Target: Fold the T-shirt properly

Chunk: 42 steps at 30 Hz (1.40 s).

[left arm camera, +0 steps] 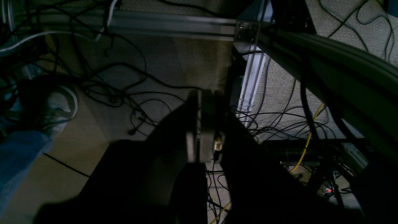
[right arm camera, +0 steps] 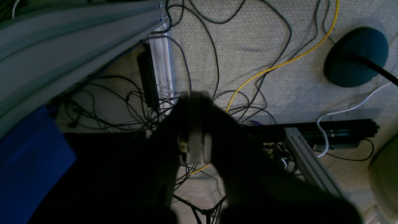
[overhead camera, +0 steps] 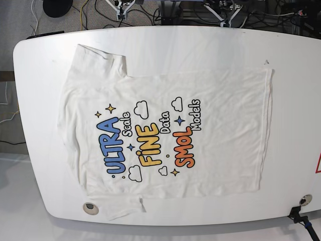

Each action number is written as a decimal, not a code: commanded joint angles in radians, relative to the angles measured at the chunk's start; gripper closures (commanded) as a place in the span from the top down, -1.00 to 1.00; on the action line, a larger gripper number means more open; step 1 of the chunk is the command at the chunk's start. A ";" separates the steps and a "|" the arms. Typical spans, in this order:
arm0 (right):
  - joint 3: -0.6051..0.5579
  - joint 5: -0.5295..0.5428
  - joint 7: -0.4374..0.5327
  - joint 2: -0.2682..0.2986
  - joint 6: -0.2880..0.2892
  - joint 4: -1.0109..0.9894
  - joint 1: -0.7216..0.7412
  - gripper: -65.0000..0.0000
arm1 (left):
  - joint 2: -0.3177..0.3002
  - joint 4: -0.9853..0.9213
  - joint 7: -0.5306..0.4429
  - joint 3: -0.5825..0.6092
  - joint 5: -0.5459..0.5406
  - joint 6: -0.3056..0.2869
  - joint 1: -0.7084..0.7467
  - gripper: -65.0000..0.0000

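T-shirt point(overhead camera: 165, 130) lies spread flat, print side up, on the white tabletop point(overhead camera: 200, 42), its hem toward the base view's right and its collar end toward the left. One sleeve points to the far edge, the other to the near edge. Neither arm appears over the table. Each wrist view looks down on carpet and tangled cables: the left gripper point(left arm camera: 200, 124) has its fingers pressed together on nothing, and the right gripper point(right arm camera: 194, 124) likewise.

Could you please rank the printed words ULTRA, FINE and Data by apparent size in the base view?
1. Blue ULTRA print, largest.
2. Yellow FINE print, somewhat shorter.
3. Small white Data print, clearly smallest.
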 commanded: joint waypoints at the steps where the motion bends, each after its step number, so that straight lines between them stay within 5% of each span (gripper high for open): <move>1: -0.001 -0.003 0.018 0.004 -0.001 0.002 0.000 -1.00 | -0.003 0.001 -0.027 0.004 0.003 0.009 0.011 -1.00; 14: -0.016 -0.003 0.027 0.011 0.022 0.158 -0.136 -1.00 | -0.038 0.109 -0.081 0.008 0.015 0.000 0.105 -1.00; 30: -0.014 -0.004 -0.018 0.140 0.009 0.824 -0.655 -1.00 | -0.177 0.667 0.022 0.045 0.019 0.002 0.557 -1.00; 31: -0.013 0.002 0.018 0.135 0.026 0.787 -0.619 -1.00 | -0.179 0.639 -0.027 0.049 0.020 -0.012 0.535 -1.00; 42: 0.122 0.173 0.013 0.163 0.038 1.234 -0.881 -1.00 | -0.221 1.266 -0.042 -0.075 -0.023 -0.045 0.844 -1.00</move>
